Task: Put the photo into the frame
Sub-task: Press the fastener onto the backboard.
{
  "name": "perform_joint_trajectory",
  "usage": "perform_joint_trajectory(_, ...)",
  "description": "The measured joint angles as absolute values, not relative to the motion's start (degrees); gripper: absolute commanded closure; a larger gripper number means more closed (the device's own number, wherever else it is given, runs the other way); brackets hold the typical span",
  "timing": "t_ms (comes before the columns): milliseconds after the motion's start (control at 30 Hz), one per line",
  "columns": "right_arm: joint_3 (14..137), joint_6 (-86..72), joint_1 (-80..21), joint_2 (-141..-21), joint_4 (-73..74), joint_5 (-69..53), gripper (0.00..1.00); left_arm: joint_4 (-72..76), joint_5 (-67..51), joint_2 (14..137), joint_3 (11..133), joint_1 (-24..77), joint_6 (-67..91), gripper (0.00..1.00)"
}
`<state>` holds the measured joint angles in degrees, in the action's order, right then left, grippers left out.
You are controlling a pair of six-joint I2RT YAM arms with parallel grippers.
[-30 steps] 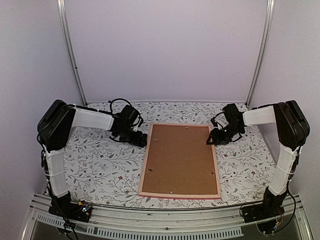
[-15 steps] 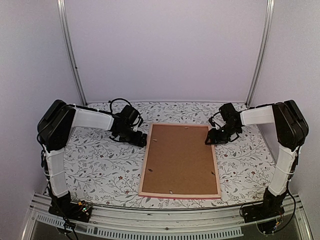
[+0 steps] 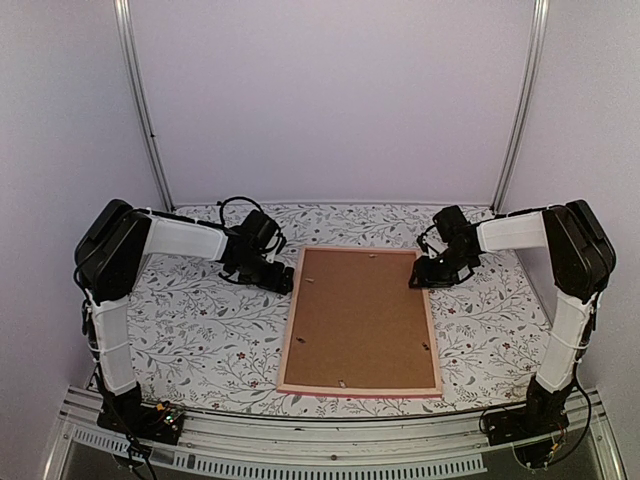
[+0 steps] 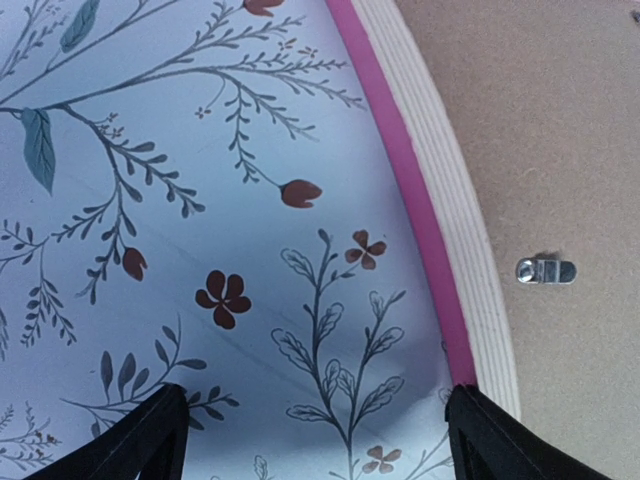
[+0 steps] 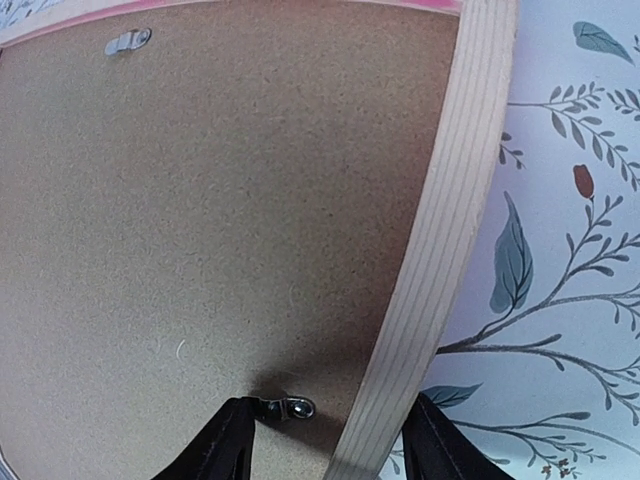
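Note:
The pink frame (image 3: 289, 345) lies face down in the middle of the table, with the brown backing board (image 3: 360, 320) set in it. The photo is hidden. My left gripper (image 3: 284, 282) is open, low over the cloth beside the frame's left rail (image 4: 452, 235) near the far corner; its right fingertip (image 4: 490, 440) sits by the pink edge. My right gripper (image 3: 418, 281) is open and straddles the frame's right rail (image 5: 440, 250) near the far corner. Its left fingertip (image 5: 225, 445) touches a metal clip (image 5: 288, 407) on the backing board (image 5: 200, 200).
A floral tablecloth (image 3: 200, 320) covers the table. Small metal clips (image 4: 545, 270) sit along the board's edges, with another (image 5: 128, 41) at the far rail. Metal posts (image 3: 140, 110) and pale walls stand at the back and sides.
My right gripper has moved a little left across the frame's right rail. The left arm has not moved.

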<state>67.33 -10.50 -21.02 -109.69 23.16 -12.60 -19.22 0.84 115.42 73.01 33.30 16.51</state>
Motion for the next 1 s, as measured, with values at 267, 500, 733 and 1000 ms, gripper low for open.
perform_joint_trajectory(267, 67.33, -14.41, -21.04, -109.97, 21.08, -12.01, 0.48, -19.25, 0.89, 115.42, 73.01, 33.19, 16.51, 0.08)
perform_joint_trajectory(500, 67.99, -16.45, -21.12, -110.02, 20.01, -9.76, 0.5, -19.25, 0.86, 115.42, 73.01, 33.19, 16.49, 0.08)
perform_joint_trajectory(733, 68.23, -17.39, -21.1, -110.02, 19.88, -8.25, 0.51, -19.25, 0.86, 115.42, 73.01, 33.19, 16.51, 0.08)
perform_joint_trajectory(1000, 67.99, -17.43, -21.12, -110.0, 18.9, -8.62, 0.46, -19.25, 0.86, 115.42, 72.99, 33.19, 16.49, 0.08)
